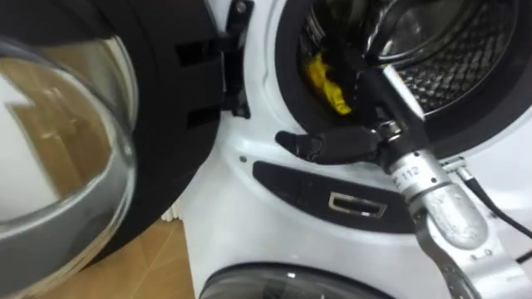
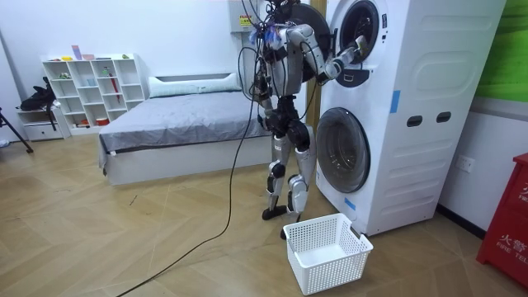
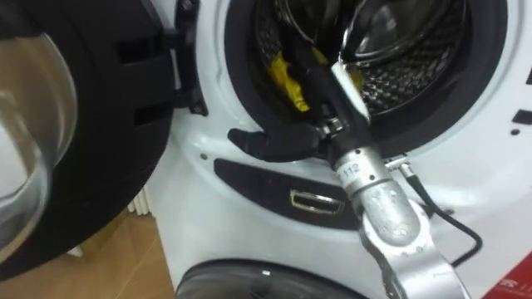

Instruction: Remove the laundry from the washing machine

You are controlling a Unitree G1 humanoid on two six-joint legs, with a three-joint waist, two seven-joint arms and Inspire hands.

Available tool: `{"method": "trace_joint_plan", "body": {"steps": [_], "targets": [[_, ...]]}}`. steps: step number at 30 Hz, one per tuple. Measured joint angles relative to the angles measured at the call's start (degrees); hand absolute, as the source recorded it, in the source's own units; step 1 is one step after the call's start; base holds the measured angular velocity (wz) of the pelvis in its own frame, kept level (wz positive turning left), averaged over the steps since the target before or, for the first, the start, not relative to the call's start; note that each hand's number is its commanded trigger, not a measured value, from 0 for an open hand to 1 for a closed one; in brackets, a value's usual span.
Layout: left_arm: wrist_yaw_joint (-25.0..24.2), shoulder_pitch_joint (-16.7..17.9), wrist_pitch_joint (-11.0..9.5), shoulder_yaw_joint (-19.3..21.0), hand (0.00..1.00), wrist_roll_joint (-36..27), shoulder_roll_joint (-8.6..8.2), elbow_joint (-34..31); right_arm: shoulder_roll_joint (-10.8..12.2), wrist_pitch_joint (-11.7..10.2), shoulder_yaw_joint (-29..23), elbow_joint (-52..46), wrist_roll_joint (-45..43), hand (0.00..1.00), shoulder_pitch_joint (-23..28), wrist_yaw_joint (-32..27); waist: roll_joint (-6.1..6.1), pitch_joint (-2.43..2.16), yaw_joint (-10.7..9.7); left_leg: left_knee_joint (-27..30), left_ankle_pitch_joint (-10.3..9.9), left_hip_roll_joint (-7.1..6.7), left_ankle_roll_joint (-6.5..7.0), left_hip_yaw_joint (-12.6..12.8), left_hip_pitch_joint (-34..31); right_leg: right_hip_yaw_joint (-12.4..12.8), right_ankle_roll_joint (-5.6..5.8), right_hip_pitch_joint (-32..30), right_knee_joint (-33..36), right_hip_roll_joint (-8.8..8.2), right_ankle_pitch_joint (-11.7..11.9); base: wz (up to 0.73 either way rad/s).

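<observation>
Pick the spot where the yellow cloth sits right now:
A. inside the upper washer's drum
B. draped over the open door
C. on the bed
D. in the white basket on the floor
A: the yellow cloth lies inside the upper washer's drum, just past the door ring, where the right hand reaches in.

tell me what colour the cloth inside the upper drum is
Yellow. The cloth shows best in the left eye view.
</observation>
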Motion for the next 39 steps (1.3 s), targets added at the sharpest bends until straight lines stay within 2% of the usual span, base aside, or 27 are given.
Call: {"method": "trace_joint_plan", "body": {"steps": [6,12,15,22,29,33,35,37,39], "targets": [[-0.8,0.2,0.2,0.6,0.00,0.0,-0.18,0.0,0.0,0.0,-2.3,-1.7,1.0,0.00,-0.2,0.0,-0.01,0.10,-0.3,-0.4,-0.3,0.94,-0.62,0.6,-0.1,0.0,-0.19,-0.2,-0.2,0.82,-0.1,-0.04],[-1.7,1.3,0.4,1.5,0.00,0.0,-0.52,-0.3,0.0,0.0,-5.9,-3.3,4.7,0.00,-0.2,-1.2,-0.19,0.00,-1.9,-0.4,-0.5,0.97,-0.83,-0.3,-0.2,-1.1,-0.25,0.5,-1.2,0.97,-0.1,0.08],[-2.7,1.6,0.6,3.1,0.00,0.0,-1.05,-0.3,0.0,0.0,-6.1,-3.4,4.8,0.00,-0.2,-1.2,-0.07,0.08,-2.0,-0.3,-0.6,0.99,-0.95,-0.5,-0.1,-1.1,-0.25,0.7,-1.2,1.10,-0.1,0.01],[-4.0,1.5,1.5,3.4,0.00,-0.1,-2.01,-0.4,-0.1,0.6,-6.3,-3.4,4.3,0.00,-0.2,-0.2,0.04,0.14,-2.2,-0.2,-0.6,0.92,-0.96,-0.7,-0.2,-1.2,-0.25,0.9,-1.2,1.04,-0.1,0.00],[-3.3,0.1,1.5,4.9,0.00,-0.4,-2.19,-0.5,-0.2,1.4,-6.4,-3.4,1.2,0.00,-0.2,1.2,-0.27,-0.06,-3.5,0.1,-0.5,0.76,-0.93,-2.0,-0.9,-2.8,-0.25,1.0,-1.2,0.79,-0.1,0.10],[-3.4,0.3,1.4,5.0,0.00,-0.4,-1.99,-0.3,-0.9,1.9,-6.5,-3.0,1.1,0.00,-0.2,2.4,-0.93,-0.23,-3.2,-0.1,-0.6,0.72,-0.93,-2.1,-0.9,-3.5,-0.24,1.0,-1.2,0.71,-0.1,0.00],[-3.5,0.8,1.4,4.9,0.00,-0.5,-1.76,-0.2,-1.5,1.9,-6.5,-2.1,1.2,0.00,-0.2,2.6,-1.44,-0.14,-3.0,-0.2,-0.5,0.77,-0.93,-2.0,-0.7,-3.4,-0.24,1.2,-1.2,0.74,-0.1,0.00],[-3.6,1.6,1.5,5.1,0.00,-0.5,-1.41,-0.2,-1.7,2.0,-6.5,-0.4,0.3,0.00,-0.5,3.2,-1.91,0.40,-2.3,-0.4,-0.6,0.85,-0.95,-1.8,0.1,-3.1,-0.27,1.8,-1.2,0.85,-0.1,-0.04],[-3.9,1.8,1.7,5.7,0.00,-0.3,-1.35,-0.2,-2.6,2.7,-6.5,0.7,-1.5,0.00,-0.7,3.9,-2.65,0.30,-1.5,-0.6,-0.6,0.83,-0.96,-1.8,0.0,-2.9,-0.29,1.7,-1.2,0.83,-0.1,-0.04]]}}
